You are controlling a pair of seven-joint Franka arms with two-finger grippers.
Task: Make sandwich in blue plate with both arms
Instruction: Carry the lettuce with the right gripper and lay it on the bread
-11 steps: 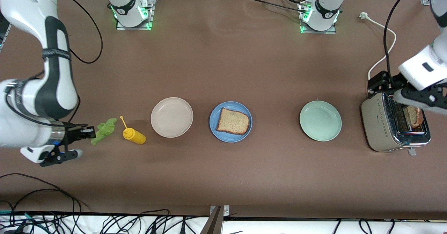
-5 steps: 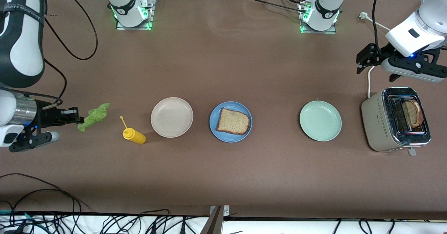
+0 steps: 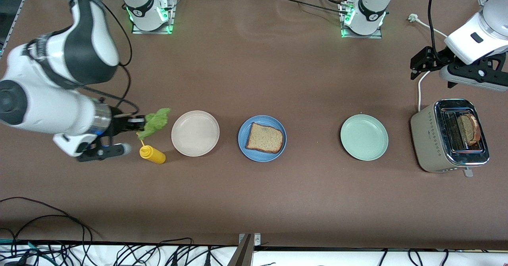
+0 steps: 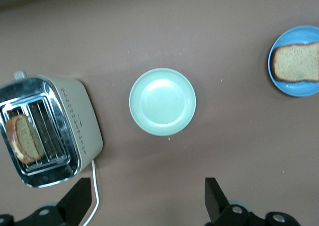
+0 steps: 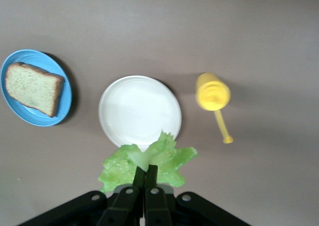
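A single slice of brown toast point(image 3: 265, 137) lies on the blue plate point(image 3: 246, 151) at mid table. My right gripper point(image 3: 139, 124) is shut on a ruffled green lettuce leaf point(image 3: 156, 121), held in the air over the yellow bottle beside the beige plate. The right wrist view shows the lettuce point(image 5: 167, 158) pinched at its pale stem by the right gripper point(image 5: 147, 171), with the blue plate point(image 5: 30, 120) and toast point(image 5: 32, 88) off to one side. My left gripper point(image 3: 421, 62) hangs open and empty over the white cord by the toaster; the left wrist view shows its jaws wide apart point(image 4: 147, 193).
A toaster point(image 3: 430, 139) at the left arm's end holds a second toast slice point(image 3: 469, 129) in one slot. A pale green plate point(image 3: 364, 137) sits between the toaster and the blue plate. A beige plate point(image 3: 195, 133) and a yellow squeeze bottle point(image 3: 152, 154) lie toward the right arm's end.
The right arm lifted the lettuce off the table and carried it toward the beige plate. The left gripper withdrew from over the toaster toward the robots' bases, still open.
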